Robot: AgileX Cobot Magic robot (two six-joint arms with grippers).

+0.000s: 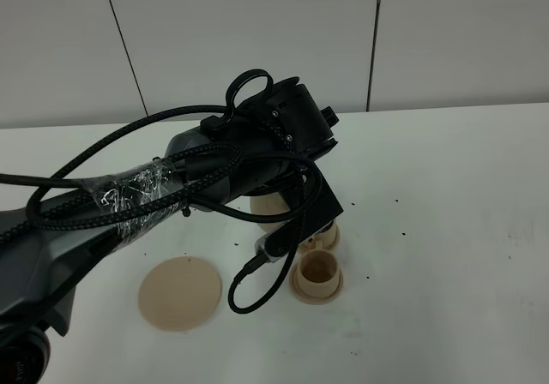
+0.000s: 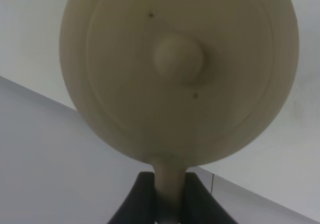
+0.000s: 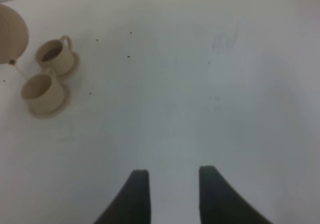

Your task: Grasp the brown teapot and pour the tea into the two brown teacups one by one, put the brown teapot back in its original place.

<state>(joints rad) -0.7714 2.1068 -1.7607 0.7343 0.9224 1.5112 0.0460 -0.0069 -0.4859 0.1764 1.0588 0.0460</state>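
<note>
Teapot (image 2: 177,69) clenched by its handle in left tool (image 2: 167,206), raised near two cups (image 3: 42,89); right tool (image 3: 172,194) released, empty, above worktop (image 3: 210,94).

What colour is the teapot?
Plain light tan; the teapot shows best in the left wrist view.

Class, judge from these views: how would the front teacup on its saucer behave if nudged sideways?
The teacup looks like rigid clay, so it probably won't flex but might chip. It sits on a small saucer, so a push likely slides it or drags both. Short and wide, it seems unlikely to tip.
</note>
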